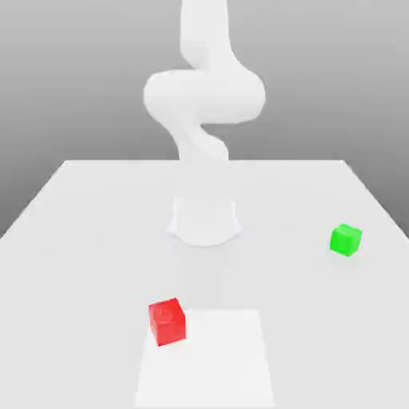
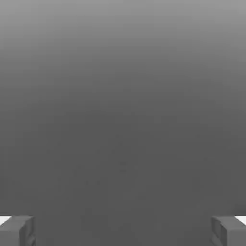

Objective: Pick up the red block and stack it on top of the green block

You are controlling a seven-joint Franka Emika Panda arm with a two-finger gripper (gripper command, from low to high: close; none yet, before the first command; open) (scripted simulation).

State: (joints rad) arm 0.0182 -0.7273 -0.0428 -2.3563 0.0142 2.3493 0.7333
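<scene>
hand (image 2: 123, 230) fingers (image 2: 17, 229) spread wide, holding nothing. red block (image 1: 167, 321) sits loose on the tabletop (image 1: 96, 232) at seven o'clock from the arm's base; green block (image 1: 346, 239) at three, unstacked.

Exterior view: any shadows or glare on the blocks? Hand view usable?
Exterior view: flat, even light, no glare; the red block and green block cast almost no shadow on the table. Hand view: only a grey gradient, with the tool fingertips wide apart; neither block shows.

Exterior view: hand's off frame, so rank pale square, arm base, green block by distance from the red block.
1. pale square: red block overlaps its corner.
2. arm base: farther back, mid-table.
3. green block: far on the exterior view's right.
</scene>
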